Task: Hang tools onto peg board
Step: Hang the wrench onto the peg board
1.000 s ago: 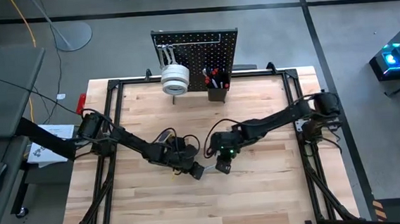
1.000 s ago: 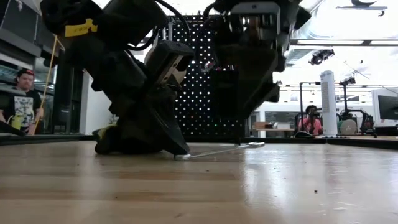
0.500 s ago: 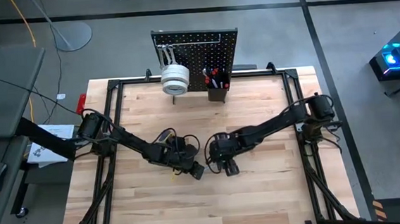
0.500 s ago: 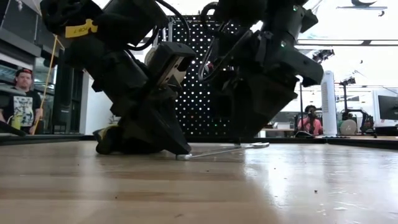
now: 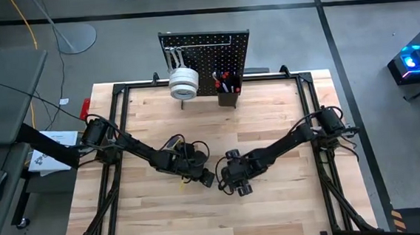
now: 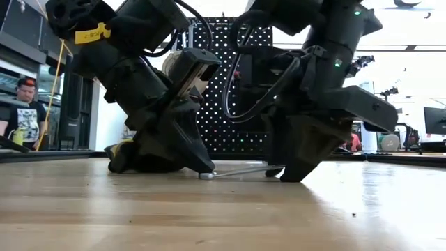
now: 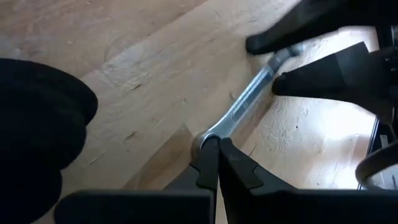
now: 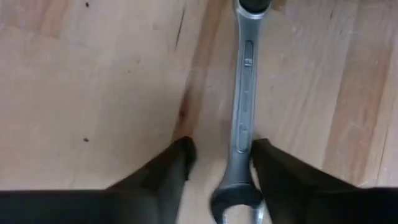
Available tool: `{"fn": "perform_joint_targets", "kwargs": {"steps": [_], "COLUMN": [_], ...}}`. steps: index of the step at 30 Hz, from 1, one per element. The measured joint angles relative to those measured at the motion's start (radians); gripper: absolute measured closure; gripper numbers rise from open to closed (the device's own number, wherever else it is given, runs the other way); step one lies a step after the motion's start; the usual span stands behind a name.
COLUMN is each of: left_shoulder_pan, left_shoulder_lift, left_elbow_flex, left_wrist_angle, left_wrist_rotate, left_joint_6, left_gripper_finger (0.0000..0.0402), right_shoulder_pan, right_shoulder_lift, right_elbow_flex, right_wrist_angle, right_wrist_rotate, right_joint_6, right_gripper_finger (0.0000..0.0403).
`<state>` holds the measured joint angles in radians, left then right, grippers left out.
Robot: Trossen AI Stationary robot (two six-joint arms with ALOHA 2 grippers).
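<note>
We see a wrench (image 8: 242,106) of bright, smooth, glossy metal lying on a table (image 8: 93,81) of pale, grained wood with a slight sheen. The fingers (image 8: 165,168) beside it look like matt black plastic.

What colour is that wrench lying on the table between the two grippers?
Shiny silver metal. The wrench shows best in the right wrist view.

no legible text or markings

Silver wrench (image 8: 243,118) flat on tabletop, upright black peg board (image 5: 207,55) behind
</note>
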<state>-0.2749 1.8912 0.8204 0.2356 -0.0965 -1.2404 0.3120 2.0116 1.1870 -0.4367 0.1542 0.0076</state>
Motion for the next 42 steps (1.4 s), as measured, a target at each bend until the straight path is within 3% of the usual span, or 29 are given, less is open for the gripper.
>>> {"fn": "perform_joint_targets", "kwargs": {"steps": [6, 10, 14, 19, 23, 26, 30, 33, 38, 42], "left_shoulder_pan": [-0.006, -0.003, -0.008, -0.01, -0.021, -0.047, -0.1, -0.127, -0.13, -0.13], "left_shoulder_lift": [-0.006, -0.036, -0.155, -0.369, -0.6, -0.767, -0.955, -1.053, -1.137, -1.141], "left_elbow_flex": [0.0, -0.006, -0.004, -0.005, -0.002, -0.003, -0.012, -0.034, -0.048, -0.053], "left_wrist_angle": [0.027, 0.035, -0.007, -0.244, -0.441, -0.56, -0.594, -0.568, -0.577, -0.579], "left_wrist_rotate": [0.04, 0.126, 0.197, 0.189, 0.079, -0.123, -0.445, -0.61, -0.675, -0.674], "left_joint_6": [0.073, 0.15, 0.241, 0.39, 0.448, 0.443, 0.415, 0.434, 0.441, 0.433], "left_gripper_finger": [0.0401, 0.0401, 0.0401, 0.0401, 0.0401, 0.0401, 0.0401, 0.0401, 0.0401, 0.0401], "right_shoulder_pan": [0.029, 0.048, 0.061, 0.064, 0.045, 0.014, -0.062, -0.149, -0.292, -0.383], "right_shoulder_lift": [0.017, 0.016, 0.004, -0.048, -0.147, -0.24, -0.352, -0.387, -0.368, -0.33], "right_elbow_flex": [0.004, 0.03, 0.089, 0.121, 0.118, 0.115, 0.115, 0.115, 0.119, 0.119], "right_wrist_angle": [-0.043, -0.121, -0.219, -0.309, -0.383, -0.356, -0.151, 0.148, 0.711, 0.921], "right_wrist_rotate": [0.061, 0.073, 0.063, 0.053, 0.063, 0.066, 0.071, 0.072, 0.033, 0.013], "right_joint_6": [0.116, 0.182, 0.215, 0.224, 0.26, 0.304, 0.384, 0.404, 0.433, 0.51], "right_gripper_finger": [0.0382, 0.0394, 0.0399, 0.0401, 0.0401, 0.0402, 0.0402, 0.0402, 0.0402, 0.0403]}}
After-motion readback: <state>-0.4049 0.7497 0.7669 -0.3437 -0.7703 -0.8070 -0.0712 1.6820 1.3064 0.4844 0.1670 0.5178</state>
